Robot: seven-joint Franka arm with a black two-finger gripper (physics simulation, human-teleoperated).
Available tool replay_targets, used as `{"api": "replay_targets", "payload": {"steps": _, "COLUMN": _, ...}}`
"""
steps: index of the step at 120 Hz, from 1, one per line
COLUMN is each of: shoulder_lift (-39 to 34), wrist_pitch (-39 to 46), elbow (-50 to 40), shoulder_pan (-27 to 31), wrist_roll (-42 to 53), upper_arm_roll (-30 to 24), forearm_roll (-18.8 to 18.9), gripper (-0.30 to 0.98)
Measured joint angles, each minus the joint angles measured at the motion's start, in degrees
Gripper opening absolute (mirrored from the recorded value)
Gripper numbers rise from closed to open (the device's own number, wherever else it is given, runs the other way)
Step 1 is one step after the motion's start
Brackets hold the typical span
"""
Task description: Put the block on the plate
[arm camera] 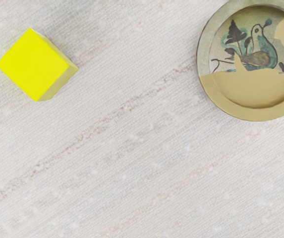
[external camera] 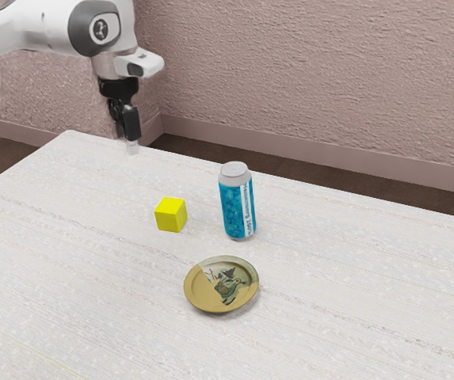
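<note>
Hovering above the far edge of the tabletop [external camera: 330, 317] is my black two-finger hand [external camera: 131, 147], probably up there for a clear view down. Can't tell how far open it is, but I see nothing in its grip. The bright yellow cube-shaped block [external camera: 170, 214] sits flat on the tabletop, near the blue-and-silver metal drinks can [external camera: 238, 206] but apart from it, so there's likely room to grab it after a bit of wrist twist. Nearer the camera is the round tan plate [external camera: 197, 298] with a painted bird, bare and ready imo. Can's got vertical lettering, can't read it. Arm has a round logo [external camera: 102, 30], no clue whose.
</note>
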Motion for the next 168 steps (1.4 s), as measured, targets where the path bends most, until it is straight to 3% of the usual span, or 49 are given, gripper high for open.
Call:
{"api": "replay_targets", "payload": {"steps": 38, "shoulder_lift": 0.7, "wrist_pitch": 4.0, "elbow": 1.8, "shoulder_pan": -1.1, "wrist_roll": 8.3, "upper_arm_roll": -0.1, "forearm_roll": 0.0, "gripper": 0.69}}
{"api": "replay_targets", "payload": {"steps": 81, "shoulder_lift": 17.1, "wrist_pitch": 2.6, "elbow": 18.7, "shoulder_pan": 0.6, "wrist_roll": 12.8, "upper_arm_roll": -0.1, "forearm_roll": -3.3, "gripper": 0.68}}
{"api": "replay_targets", "payload": {"steps": 124, "shoulder_lift": 18.7, "wrist_pitch": 4.4, "elbow": 19.2, "shoulder_pan": 1.8, "wrist_roll": 19.6, "upper_arm_roll": 0.5, "forearm_roll": -5.9, "gripper": 0.68}}
{"api": "replay_targets", "payload": {"steps": 168, "shoulder_lift": 25.8, "wrist_pitch": 10.4, "elbow": 18.7, "shoulder_pan": 5.7, "wrist_roll": 30.9, "upper_arm_roll": 0.4, "forearm_roll": -10.5, "gripper": 0.68}}
